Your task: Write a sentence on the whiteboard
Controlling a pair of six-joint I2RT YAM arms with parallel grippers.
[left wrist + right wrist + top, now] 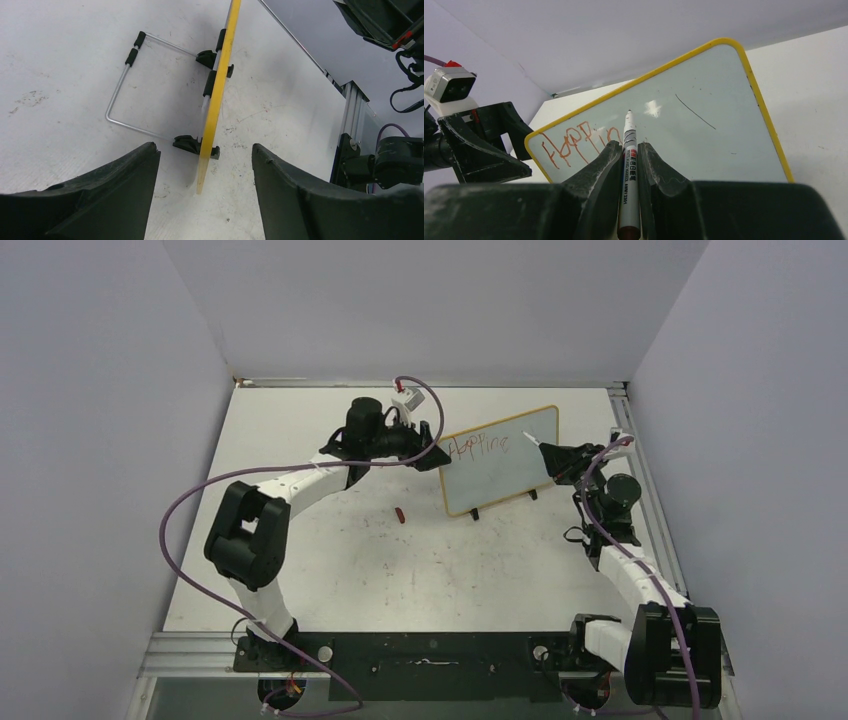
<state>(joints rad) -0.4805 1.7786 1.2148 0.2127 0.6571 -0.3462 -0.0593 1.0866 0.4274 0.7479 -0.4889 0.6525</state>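
whiteboard [500, 465]: one
marker [629, 167]: one
small red object [400, 514]: one
line of red writing [579, 142]: one
grippers: two, left gripper [205, 149], right gripper [629, 145]

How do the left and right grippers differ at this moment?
The left gripper is open; the right gripper is shut on a marker. The left gripper straddles the whiteboard's side edge without visibly touching it; the right gripper faces the writing surface, with the marker tip near the unfinished sentence. Both are black two-finger grippers working at the whiteboard.
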